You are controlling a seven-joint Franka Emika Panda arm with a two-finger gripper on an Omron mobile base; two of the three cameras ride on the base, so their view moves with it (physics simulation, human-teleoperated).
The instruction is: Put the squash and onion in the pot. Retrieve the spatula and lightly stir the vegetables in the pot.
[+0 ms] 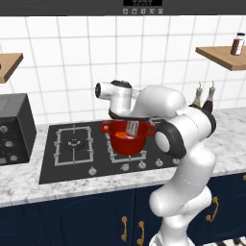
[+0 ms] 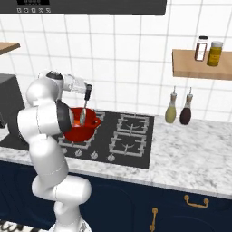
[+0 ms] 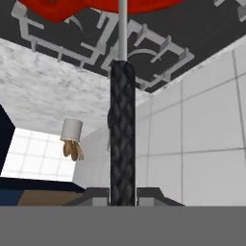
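The red pot stands on the hob's middle burner in the left base view, and also shows in the right base view. My gripper hovers above it, shut on the dark ribbed handle of the spatula. The grey shaft runs down into the pot, and the flat head shows at its mouth. An orange patch inside, the squash, lies beside the head. The onion is hidden. In the hand view the pot's red rim sits at the top.
The black hob lies in a marble counter. A dark appliance stands at the left. Two bottles stand against the tiled wall. Wooden shelves carry jars. A white holder with wooden utensils shows in the hand view.
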